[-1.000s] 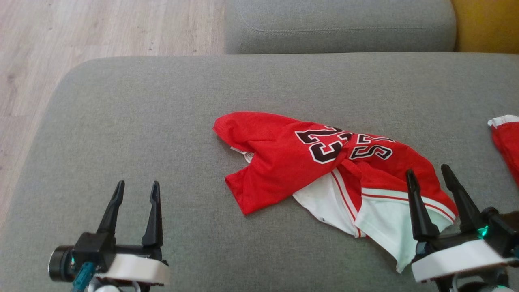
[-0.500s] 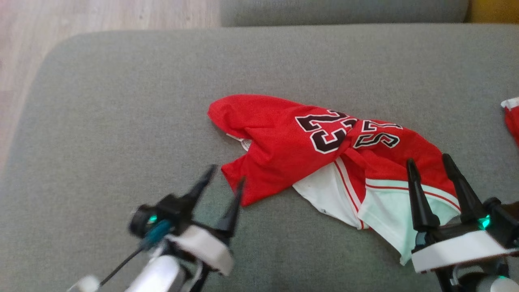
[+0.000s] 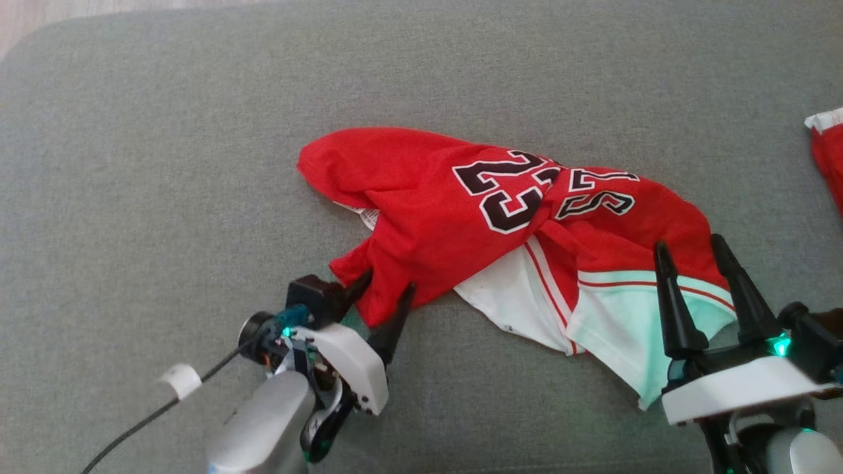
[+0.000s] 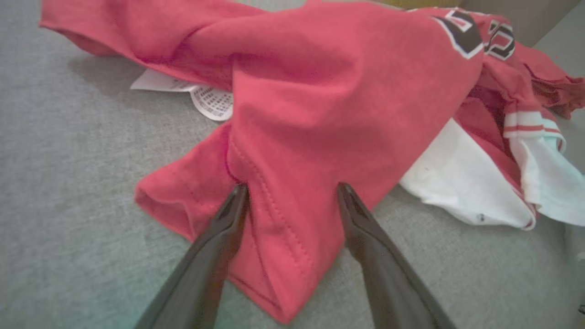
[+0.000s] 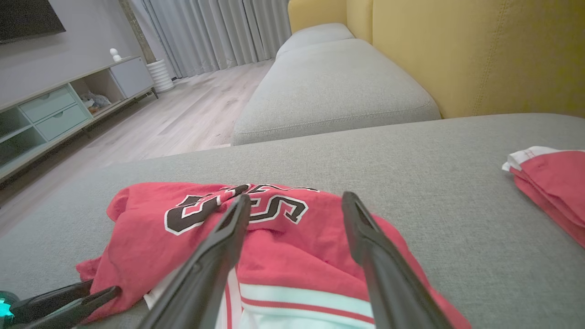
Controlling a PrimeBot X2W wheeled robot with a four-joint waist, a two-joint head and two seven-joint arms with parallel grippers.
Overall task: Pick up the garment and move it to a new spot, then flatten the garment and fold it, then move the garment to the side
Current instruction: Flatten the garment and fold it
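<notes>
The garment (image 3: 461,217) is a red jersey with black, white-edged numerals and white, red-striped trim. It lies crumpled at the centre of the grey cushion (image 3: 164,164), with a white label (image 4: 210,100) showing under its left fold. The left gripper (image 3: 387,281) is wide, astride the near-left red corner and not closed on it. The right gripper (image 3: 688,243) is wide at the near-right white hem, holding nothing. A red cloth (image 3: 826,151) lies at the right edge. Beyond are a wood floor (image 5: 183,109), a yellow backrest (image 5: 480,55) and curtains (image 5: 219,32).

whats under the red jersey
A white printed label sticks out from under the red jersey, and white cloth shows beneath its lower edge. The rest underneath is covered.
</notes>
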